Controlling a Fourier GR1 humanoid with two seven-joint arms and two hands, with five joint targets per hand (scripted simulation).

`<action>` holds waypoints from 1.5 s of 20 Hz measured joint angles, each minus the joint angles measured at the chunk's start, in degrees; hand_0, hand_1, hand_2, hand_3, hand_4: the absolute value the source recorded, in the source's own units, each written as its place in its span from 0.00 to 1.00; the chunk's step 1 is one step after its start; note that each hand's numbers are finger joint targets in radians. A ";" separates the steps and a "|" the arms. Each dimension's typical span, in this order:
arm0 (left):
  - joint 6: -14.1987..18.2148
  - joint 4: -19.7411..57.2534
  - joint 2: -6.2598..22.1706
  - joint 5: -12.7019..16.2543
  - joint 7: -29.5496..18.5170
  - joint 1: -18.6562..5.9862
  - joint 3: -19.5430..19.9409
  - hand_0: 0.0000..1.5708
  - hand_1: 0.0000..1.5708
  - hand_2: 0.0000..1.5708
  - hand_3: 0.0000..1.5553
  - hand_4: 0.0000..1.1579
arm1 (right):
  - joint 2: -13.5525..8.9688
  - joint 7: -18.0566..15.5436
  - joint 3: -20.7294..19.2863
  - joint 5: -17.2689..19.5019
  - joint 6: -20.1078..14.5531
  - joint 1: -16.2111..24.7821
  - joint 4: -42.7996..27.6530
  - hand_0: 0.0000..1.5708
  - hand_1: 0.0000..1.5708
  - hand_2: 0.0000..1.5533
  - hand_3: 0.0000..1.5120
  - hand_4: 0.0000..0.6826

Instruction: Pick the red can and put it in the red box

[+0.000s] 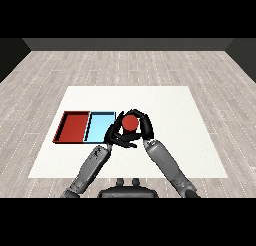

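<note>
**Right hand on can, beside the trays**

Right hand [142, 124] curls round the red can [130, 122], just right of the light blue tray [100, 126]. Left hand [118, 136], fingers relaxed, is just left of the can. Red tray [73, 126] lies left of the blue tray, apart from the can. 2 trays touching.

- Two trays lie side by side on the table [190, 140], left tray [72, 127] touching right tray [98, 127]
- Can [130, 122] just right of them, between both hands
</note>
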 measured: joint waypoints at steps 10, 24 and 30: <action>5.62 -2.09 0.25 -2.38 2.88 0.99 -0.52 0.97 0.97 0.94 0.73 0.57 | 1.47 -0.81 4.62 -0.48 -2.30 -1.36 0.04 0.94 0.94 0.93 0.91 0.78; 15.33 -2.46 0.40 -2.46 5.79 0.99 -0.74 1.00 1.00 0.98 0.93 0.83 | 1.51 -2.60 6.42 -2.32 -4.88 -3.50 2.77 0.93 0.93 0.92 0.92 0.76; 15.73 -2.65 0.30 -1.43 3.06 1.19 -0.06 1.00 1.00 0.99 0.96 0.89 | 1.60 -1.26 6.96 -3.42 -7.22 -4.59 3.80 0.00 0.00 0.00 0.00 0.00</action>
